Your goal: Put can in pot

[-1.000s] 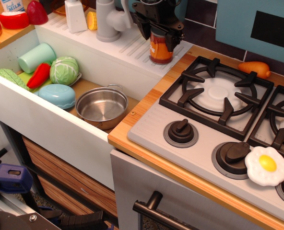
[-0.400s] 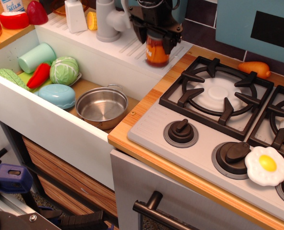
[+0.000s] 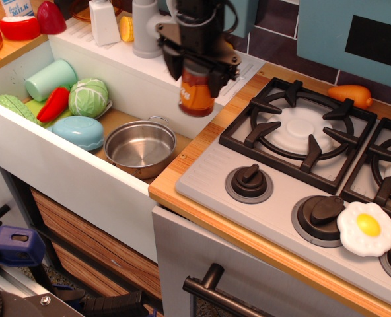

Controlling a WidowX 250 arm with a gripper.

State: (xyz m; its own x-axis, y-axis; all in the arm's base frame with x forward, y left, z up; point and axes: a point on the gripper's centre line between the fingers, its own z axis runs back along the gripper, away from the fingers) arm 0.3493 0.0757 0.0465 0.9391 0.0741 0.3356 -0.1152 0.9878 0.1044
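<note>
Observation.image is showing the pincer [image 3: 197,72] pinching the can [image 3: 196,94] by its top and holding it in the air, clear of any surface. Below the pincer and to its left, the pot [image 3: 141,148] is sitting in the sink [image 3: 63,165], beside a light-blue bowl [image 3: 78,132].

I am seen through one fixed camera, set high at the front of the toy kitchen and looking down at an angle. The sink [image 3: 24,142] fills the frame's left, the stove [image 3: 301,135] the right, my gripper [image 3: 197,69] top centre, fairly near.
</note>
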